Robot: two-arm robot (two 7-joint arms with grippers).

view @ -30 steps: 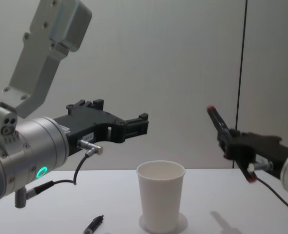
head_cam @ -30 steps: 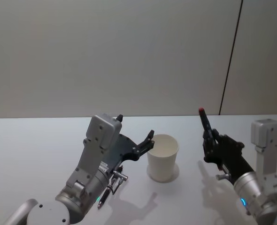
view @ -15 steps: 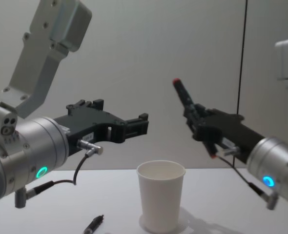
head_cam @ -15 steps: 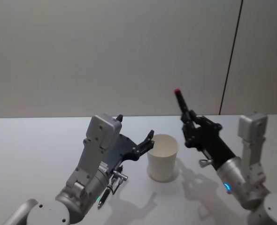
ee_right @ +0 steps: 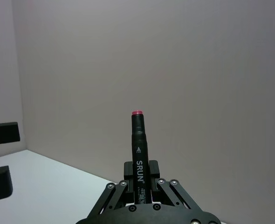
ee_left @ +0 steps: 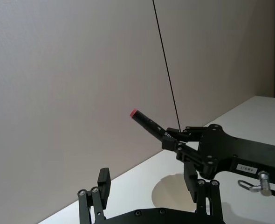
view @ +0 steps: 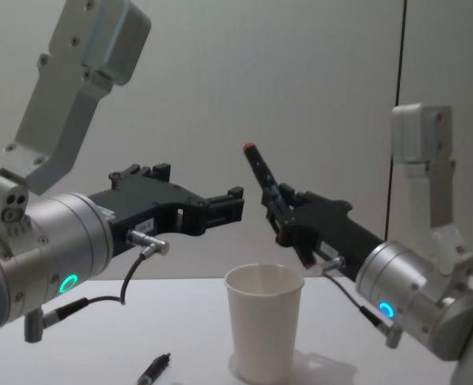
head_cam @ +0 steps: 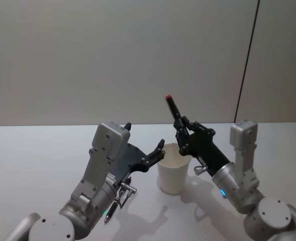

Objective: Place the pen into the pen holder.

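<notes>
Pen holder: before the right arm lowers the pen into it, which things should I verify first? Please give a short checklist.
1. Grip: the right gripper has its fingers shut on the pen. Ok.
2. The pen holder stands upright on the table. Ok.
3. Pen tilt: it leans, with its red tip toward the robot's left, not vertical. Not ok.
4. The pen's lower end is above the rim in the chest view. Ok.
5. The lower end is centred over the opening. Cannot tell.
6. The left gripper, open, hangs above and left of the rim, apart from the pen. Ok.
</notes>
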